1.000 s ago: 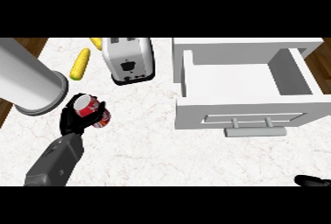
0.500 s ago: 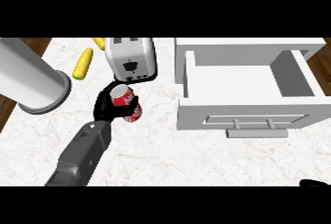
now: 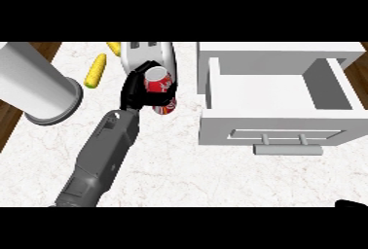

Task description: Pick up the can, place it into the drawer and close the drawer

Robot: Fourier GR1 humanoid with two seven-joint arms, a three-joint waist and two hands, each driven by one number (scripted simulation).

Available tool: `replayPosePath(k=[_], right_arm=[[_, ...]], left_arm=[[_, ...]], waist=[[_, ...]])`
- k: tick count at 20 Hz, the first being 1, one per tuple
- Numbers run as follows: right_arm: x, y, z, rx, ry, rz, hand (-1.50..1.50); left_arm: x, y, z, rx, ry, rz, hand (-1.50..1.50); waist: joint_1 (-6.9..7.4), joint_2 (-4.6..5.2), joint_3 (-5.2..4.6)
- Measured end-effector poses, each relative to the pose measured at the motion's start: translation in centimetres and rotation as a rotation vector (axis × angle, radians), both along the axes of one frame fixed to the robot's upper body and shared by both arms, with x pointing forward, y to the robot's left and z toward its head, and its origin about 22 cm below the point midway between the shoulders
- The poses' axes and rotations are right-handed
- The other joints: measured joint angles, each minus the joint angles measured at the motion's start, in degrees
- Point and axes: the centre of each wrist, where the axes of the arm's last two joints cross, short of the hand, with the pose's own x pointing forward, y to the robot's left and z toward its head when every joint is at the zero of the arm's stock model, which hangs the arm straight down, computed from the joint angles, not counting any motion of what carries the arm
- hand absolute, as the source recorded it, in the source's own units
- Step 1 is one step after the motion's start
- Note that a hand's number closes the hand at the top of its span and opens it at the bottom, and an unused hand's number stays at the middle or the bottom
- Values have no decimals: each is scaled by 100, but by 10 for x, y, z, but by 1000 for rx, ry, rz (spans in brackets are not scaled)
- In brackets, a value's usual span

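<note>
Fingers: the left hand's point(image 3: 134, 95) fingers point(image 3: 131, 83) are curling round the red can point(image 3: 159, 85), holding it.
Can: it is sitting tilted in the fingers with its silver top facing the view, outside the drawer point(image 3: 212, 82); whether it is touching the counter point(image 3: 187, 170) cannot be told.
Beyond the fingers: a white toaster point(image 3: 144, 52) is standing just behind, partly hidden by hand and can.
Right of the fingers: the white drawer is standing open, its left wall near the can.
Left of the fingers: a corn cob point(image 3: 95, 71) is lying near; a grey cylinder point(image 3: 36, 80) is standing farther out.
Right hand point(image 3: 351, 204): only a black sliver is showing, well apart at the lower right corner; its state cannot be told.
</note>
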Motion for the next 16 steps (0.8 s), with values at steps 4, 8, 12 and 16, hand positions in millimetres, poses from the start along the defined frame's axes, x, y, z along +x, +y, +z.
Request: replayPosePath(k=[4,8,12,16], right_arm=[[-2,0,1,-3,1,3,-150],[-1,-5,3,-1,3,3,-150],[4,-5,1,-8,-1,1,-150],[12,-1,2,-4,-4,4,-150]], left_arm=[[6,-20,41,5,-13,-26,150],[12,-43,91,6,-29,-43,150],[12,-64,133,26,-48,-54,150],[10,-88,166,55,-58,-62,150]], waist=[[-9,5,0],[-26,13,-1],[-50,28,-2],[-85,44,-2]])
